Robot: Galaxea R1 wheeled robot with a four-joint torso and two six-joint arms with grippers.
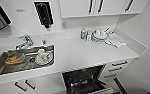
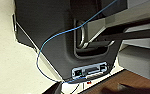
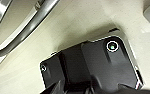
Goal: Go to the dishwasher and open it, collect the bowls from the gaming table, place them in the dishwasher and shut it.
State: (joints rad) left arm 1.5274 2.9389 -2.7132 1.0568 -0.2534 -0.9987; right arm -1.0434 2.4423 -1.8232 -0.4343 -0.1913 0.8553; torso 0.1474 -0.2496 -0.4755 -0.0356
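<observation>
1. White counter (image 1: 91, 51) runs across your head view, and the dishwasher (image 1: 84, 80) sits under it, right of the sink (image 1: 23, 60).
2. You see the dishwasher open: its dark inside and a rack are visible below the counter edge.
3. Dishes lie in the sink, among them a plate with orange food (image 1: 14, 58) and a white plate (image 1: 44, 58).
4. More dishes (image 1: 99, 35) and a small bottle (image 1: 83, 33) stand at the back of the counter, near the right wall.
5. White drawers (image 1: 117, 66) are just beside the dishwasher on its right.
6. You cannot tell from either wrist view whether the grippers are released or clenched.
</observation>
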